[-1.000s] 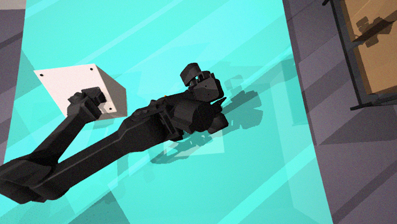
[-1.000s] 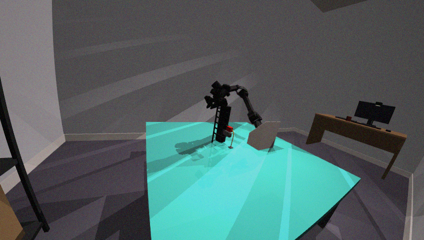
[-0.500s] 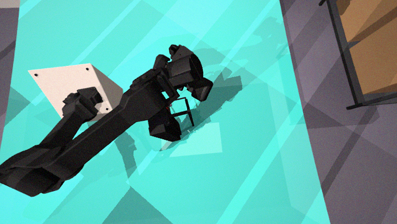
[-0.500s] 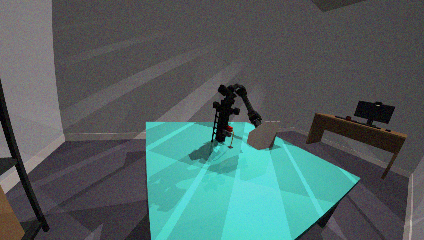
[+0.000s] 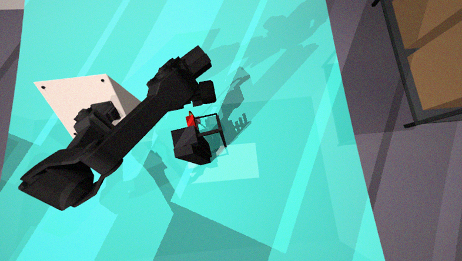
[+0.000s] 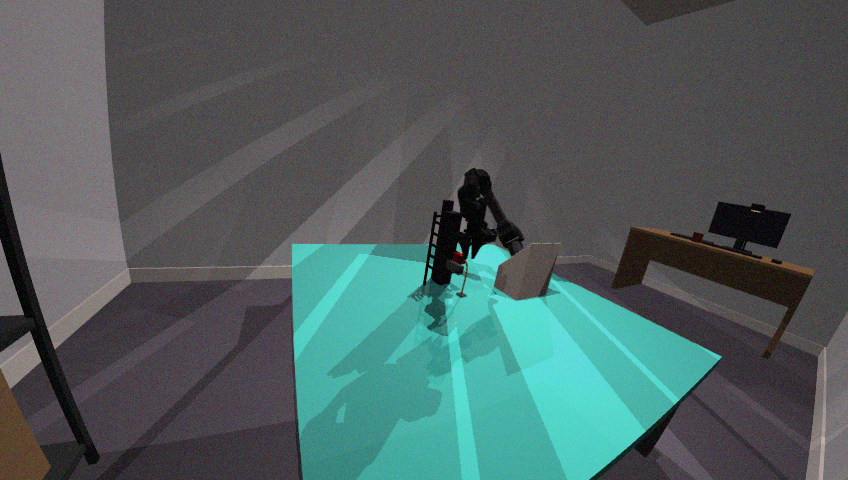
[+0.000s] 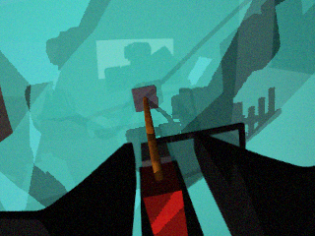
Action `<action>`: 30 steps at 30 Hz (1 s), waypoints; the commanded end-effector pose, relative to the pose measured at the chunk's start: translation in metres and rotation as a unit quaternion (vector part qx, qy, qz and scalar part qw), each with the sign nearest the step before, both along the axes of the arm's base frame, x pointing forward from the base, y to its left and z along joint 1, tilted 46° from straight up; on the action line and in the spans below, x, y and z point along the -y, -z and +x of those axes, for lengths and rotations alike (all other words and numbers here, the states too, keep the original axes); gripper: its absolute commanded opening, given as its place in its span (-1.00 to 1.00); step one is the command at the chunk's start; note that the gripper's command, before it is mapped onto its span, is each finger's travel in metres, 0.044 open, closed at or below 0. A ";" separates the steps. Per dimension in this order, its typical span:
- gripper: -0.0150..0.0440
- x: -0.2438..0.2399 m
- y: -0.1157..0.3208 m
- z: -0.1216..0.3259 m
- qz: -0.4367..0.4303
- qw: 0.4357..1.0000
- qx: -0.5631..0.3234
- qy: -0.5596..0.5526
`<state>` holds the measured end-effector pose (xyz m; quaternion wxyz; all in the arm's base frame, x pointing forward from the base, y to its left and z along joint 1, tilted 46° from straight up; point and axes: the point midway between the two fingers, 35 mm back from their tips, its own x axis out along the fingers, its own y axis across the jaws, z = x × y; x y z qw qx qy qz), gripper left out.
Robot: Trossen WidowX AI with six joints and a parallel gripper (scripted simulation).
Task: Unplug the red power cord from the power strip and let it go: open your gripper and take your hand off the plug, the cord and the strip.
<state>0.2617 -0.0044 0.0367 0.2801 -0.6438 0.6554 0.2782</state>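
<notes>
Red blocky plug [image 7: 165,215] sits between the tool's [image 7: 167,223] part-spread, empty black fingers.

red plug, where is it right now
The red plug sits low in the wrist view's centre, between the two dark fingers, its orange cord running down to the table. From the top it sits against the black power strip.

Glossy teal table [image 5: 293,201]; matt plug [image 7: 165,215].

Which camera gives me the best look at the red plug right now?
The wrist view: the red plug sits large between the dark gripper fingers, its orange cord running away. The top view shows a small red patch; the exterior view, a speck.
</notes>
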 end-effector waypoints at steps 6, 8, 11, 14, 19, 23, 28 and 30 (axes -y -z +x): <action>0.05 0.003 -0.002 -0.005 -0.017 0.999 -0.027 -0.016; 0.05 0.004 -0.003 -0.005 -0.017 0.999 -0.027 -0.016; 0.05 0.006 -0.005 -0.004 -0.017 0.999 -0.027 -0.016; 0.05 0.009 -0.008 -0.004 -0.017 0.999 -0.027 -0.016; 0.05 0.015 -0.014 -0.004 -0.017 0.999 -0.027 -0.016; 0.05 0.019 -0.019 -0.003 -0.017 0.999 -0.027 -0.016; 0.05 0.025 -0.025 -0.004 -0.018 0.999 -0.027 -0.016; 0.05 0.028 -0.027 -0.004 -0.018 0.999 -0.027 -0.016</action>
